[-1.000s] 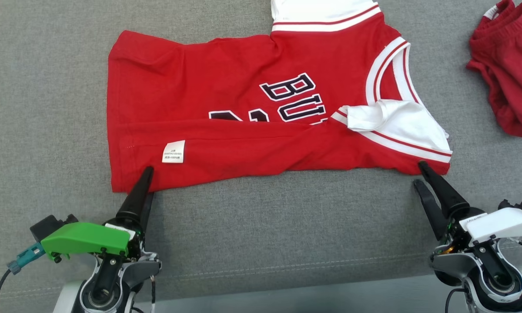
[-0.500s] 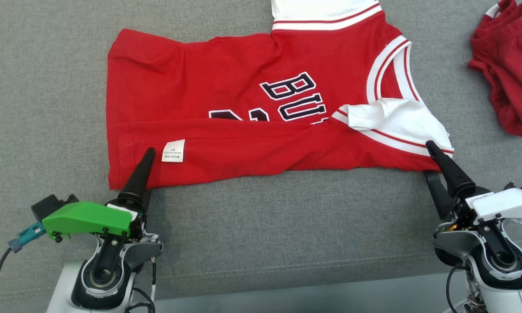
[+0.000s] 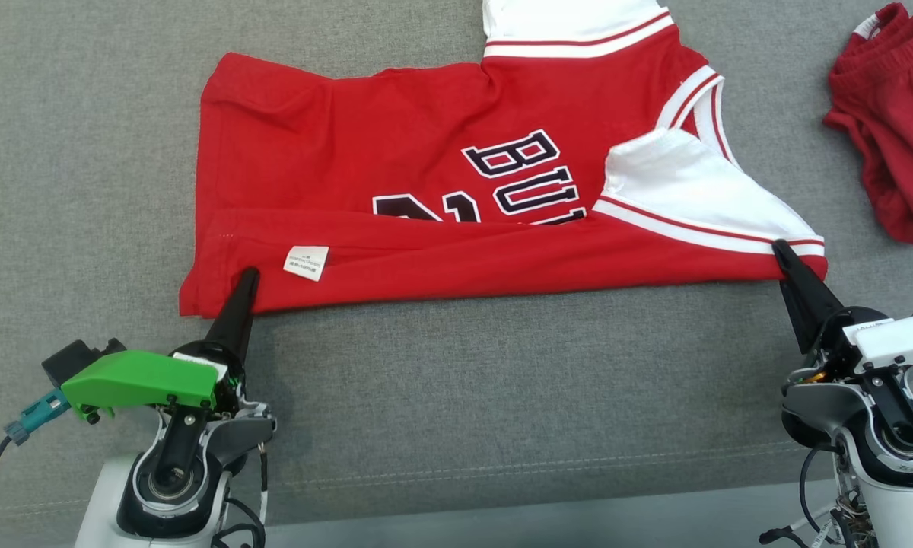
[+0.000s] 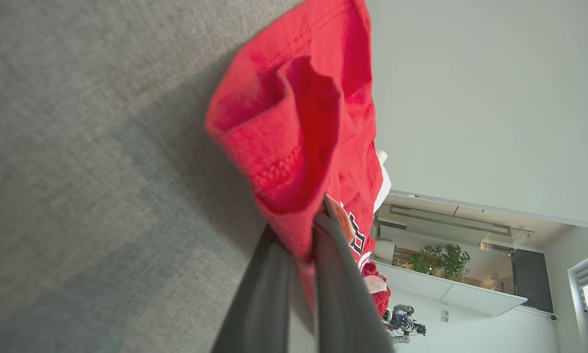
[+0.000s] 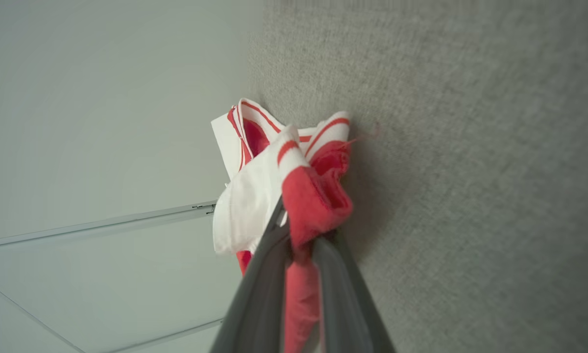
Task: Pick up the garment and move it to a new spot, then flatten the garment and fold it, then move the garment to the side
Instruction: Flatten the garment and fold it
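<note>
On the grey cloth surface (image 3: 502, 380) lies the jersey (image 3: 426, 190), spread sideways w/ its hem toward the robot's left and its shoulders toward the right. It's bright red w/ white armhole and neck panels, each edged by a thin red stripe. Dark letters "BU" w/ white outline run across the chest, and more dark print below them is partly covered by the near long edge, which is folded over. A small white care label (image 3: 306, 262) sits on that fold near the hem.

Left gripper (image 3: 245, 285) is clenched on the near hem corner. In the left wrist view the 2 fingers (image 4: 269, 294) pinch a bunched red fold of the jersey (image 4: 294, 122).

Right gripper (image 3: 784, 251) is clamped on the near shoulder corner. In the right wrist view red and white cloth (image 5: 313, 201) is squeezed between its 2 fingers (image 5: 343, 294).

A 2nd red garment (image 3: 890, 114), crumpled, lies apart at the far right.
</note>
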Motion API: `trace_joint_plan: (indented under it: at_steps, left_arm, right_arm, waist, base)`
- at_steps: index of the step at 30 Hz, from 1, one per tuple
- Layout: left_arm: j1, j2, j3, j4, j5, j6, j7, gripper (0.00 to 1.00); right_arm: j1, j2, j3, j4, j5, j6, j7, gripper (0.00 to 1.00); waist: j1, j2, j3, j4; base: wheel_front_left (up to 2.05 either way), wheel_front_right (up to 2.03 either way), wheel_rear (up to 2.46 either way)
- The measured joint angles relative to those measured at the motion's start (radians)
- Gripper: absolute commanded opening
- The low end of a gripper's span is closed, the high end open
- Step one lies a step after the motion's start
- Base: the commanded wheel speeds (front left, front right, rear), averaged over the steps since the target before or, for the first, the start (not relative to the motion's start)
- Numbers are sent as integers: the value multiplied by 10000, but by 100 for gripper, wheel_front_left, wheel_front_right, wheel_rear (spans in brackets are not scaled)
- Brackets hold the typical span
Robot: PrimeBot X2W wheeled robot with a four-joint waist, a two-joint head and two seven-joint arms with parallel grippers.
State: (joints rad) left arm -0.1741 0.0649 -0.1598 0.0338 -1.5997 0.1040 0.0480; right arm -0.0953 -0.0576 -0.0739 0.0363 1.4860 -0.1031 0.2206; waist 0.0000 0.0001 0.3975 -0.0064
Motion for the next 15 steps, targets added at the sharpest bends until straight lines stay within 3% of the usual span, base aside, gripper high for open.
trace_joint_plan:
  at_steps: [15]
  left_arm:
    - [1256,-188,-2,-472,-408,-591,-548,0]
  right_arm:
    - [904,10,-167,-263,370,278,2,0]
  waist:
    - [0,0,-190,275]
  base:
    - [0,0,0]
